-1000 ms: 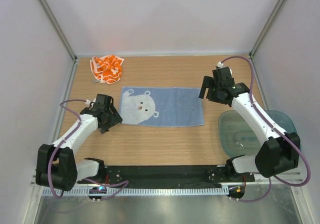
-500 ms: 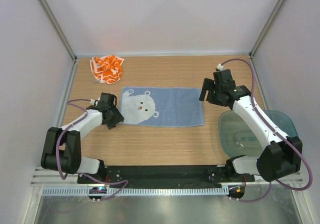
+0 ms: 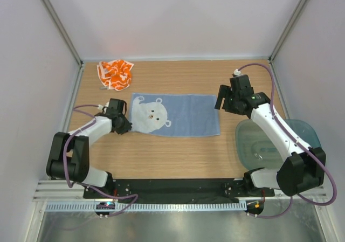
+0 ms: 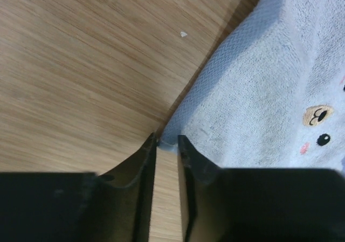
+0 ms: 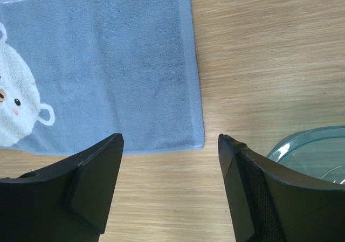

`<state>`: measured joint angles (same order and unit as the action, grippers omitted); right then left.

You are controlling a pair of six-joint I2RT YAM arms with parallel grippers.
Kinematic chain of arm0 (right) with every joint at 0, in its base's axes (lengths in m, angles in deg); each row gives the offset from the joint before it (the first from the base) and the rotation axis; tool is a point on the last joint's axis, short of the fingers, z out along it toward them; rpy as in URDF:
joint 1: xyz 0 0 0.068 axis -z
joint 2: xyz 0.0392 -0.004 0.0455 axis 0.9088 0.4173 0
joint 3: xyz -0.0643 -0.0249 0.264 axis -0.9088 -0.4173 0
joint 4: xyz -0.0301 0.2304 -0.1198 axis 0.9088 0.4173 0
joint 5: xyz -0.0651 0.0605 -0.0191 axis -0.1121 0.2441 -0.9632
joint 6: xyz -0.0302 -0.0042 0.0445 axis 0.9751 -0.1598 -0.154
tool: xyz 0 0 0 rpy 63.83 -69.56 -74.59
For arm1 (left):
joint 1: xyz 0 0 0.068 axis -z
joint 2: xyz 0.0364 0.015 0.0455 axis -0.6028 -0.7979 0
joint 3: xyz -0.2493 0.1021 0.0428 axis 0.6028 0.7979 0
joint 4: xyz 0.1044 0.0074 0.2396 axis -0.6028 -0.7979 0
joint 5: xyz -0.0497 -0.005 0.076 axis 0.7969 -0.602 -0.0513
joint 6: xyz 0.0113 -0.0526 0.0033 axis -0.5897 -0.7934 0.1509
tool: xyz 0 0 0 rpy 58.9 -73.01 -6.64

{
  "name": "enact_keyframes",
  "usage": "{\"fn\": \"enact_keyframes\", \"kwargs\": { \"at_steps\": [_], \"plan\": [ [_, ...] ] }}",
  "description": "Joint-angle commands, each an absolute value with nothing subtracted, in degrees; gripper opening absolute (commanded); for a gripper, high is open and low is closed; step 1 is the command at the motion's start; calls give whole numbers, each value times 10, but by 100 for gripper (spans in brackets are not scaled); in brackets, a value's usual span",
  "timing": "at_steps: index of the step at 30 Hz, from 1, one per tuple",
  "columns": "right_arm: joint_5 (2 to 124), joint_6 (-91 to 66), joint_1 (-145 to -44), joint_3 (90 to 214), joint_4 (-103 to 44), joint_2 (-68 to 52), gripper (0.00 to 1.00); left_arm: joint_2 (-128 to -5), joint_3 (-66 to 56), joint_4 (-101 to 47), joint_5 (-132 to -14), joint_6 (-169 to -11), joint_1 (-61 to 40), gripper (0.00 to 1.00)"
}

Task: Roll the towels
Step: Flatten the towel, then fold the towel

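A blue towel with a white bear (image 3: 175, 114) lies flat in the middle of the table. An orange patterned towel (image 3: 115, 74) lies crumpled at the back left. My left gripper (image 3: 125, 127) is low at the blue towel's near-left corner; in the left wrist view its jaws (image 4: 167, 140) stand nearly together with the corner of the blue towel (image 4: 259, 85) between the tips. My right gripper (image 3: 221, 99) hovers wide open and empty over the towel's right edge; the right wrist view shows the gripper (image 5: 170, 145) above the towel's corner (image 5: 197, 137).
A clear blue-green container (image 3: 269, 142) sits at the right edge of the table, beside the right arm, and its rim shows in the right wrist view (image 5: 315, 150). White walls close in the back and both sides.
My left gripper has slid up and right onto the blue towel's near-left corner. The right gripper has shifted slightly and stays open. The towels have not moved.
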<state>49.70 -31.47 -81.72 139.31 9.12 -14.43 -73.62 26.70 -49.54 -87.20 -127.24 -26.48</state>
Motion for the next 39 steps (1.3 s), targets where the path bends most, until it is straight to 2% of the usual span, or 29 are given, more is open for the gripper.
{"fn": "enact_keyframes", "kwargs": {
  "at_steps": [1,3,7,14,23,32,39],
  "plan": [
    [503,-314,-819,1400,93,-146,78,-753,270,-487,-876,-1261,-267,17],
    [504,-319,-819,1393,92,-146,76,-746,271,-488,-875,-1260,-267,9],
    [515,-338,-832,1360,79,-146,74,-721,261,-517,-888,-1260,-266,2],
    [471,-403,-887,1291,72,-124,67,-641,233,-622,-950,-1267,-271,1],
    [480,-442,-910,1236,32,-79,52,-596,253,-662,-970,-1268,-274,0],
    [498,-459,-930,1214,-18,-52,44,-581,269,-666,-971,-1270,-281,0],
    [485,-459,-931,1217,-36,-43,42,-582,270,-663,-969,-1268,-282,0]
  ]
}}
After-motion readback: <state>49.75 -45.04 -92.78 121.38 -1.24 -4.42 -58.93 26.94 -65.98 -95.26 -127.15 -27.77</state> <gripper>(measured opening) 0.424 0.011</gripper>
